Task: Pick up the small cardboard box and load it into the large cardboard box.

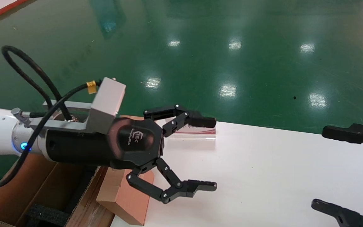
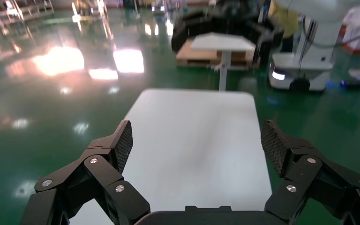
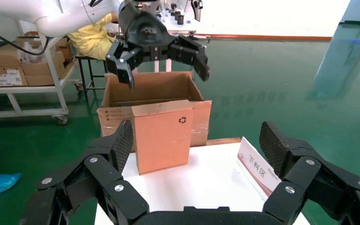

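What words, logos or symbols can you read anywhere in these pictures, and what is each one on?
Recycling symbol, black, no words: on the small cardboard box, standing on the white table.
"下料区": on the red-bordered sign card on the table.
White logo with small lettering: on the left end effector housing; too small to read.
Label on a carton on the background shelf: too blurred to read.
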Robot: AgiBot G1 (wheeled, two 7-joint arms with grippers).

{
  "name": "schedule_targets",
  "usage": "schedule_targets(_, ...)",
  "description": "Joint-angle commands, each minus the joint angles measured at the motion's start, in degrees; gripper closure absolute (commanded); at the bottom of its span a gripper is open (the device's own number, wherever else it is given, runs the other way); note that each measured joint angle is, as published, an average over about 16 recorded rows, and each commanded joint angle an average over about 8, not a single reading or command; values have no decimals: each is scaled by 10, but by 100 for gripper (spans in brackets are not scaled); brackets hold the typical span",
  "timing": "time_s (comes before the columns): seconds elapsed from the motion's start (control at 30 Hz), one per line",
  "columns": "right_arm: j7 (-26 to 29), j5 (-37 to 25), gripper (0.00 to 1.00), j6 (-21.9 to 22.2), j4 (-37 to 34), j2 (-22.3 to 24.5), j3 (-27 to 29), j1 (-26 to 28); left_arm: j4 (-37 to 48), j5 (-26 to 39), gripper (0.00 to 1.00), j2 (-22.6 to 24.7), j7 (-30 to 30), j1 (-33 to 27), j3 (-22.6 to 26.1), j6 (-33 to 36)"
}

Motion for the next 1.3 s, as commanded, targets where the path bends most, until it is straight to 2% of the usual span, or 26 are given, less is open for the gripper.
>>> schedule_targets(0.03, 0, 0, 0, 0, 0, 0, 0, 0, -7, 9, 0, -6, -5, -2, 3, -3)
schedule_targets(0.17, 0, 0, 0, 0, 0, 0, 0, 0, -18, 80, 0, -14, -34, -49, 31, 8)
schedule_targets(0.27, 0, 0, 0, 0, 0, 0, 0, 0, -22, 154, 0, -4, -73, -109, 70, 26)
schedule_targets(0.43, 0, 0, 0, 0, 0, 0, -1, 0, -23, 270, 0, 31, -153, -227, 160, 49)
schedule_targets(0.6, 0, 1, 0, 0, 0, 0, -1, 0, -21, 338, 0, 57, -239, -322, 262, 55)
schedule_targets(0.93, -1, 1, 0, 0, 0, 0, -1, 0, -18, 393, 0, 82, -437, -456, 453, 57)
schedule_targets(1.3, -1, 1, 0, 1, 0, 1, -2, 0, -20, 379, 0, 113, -584, -586, 653, 57)
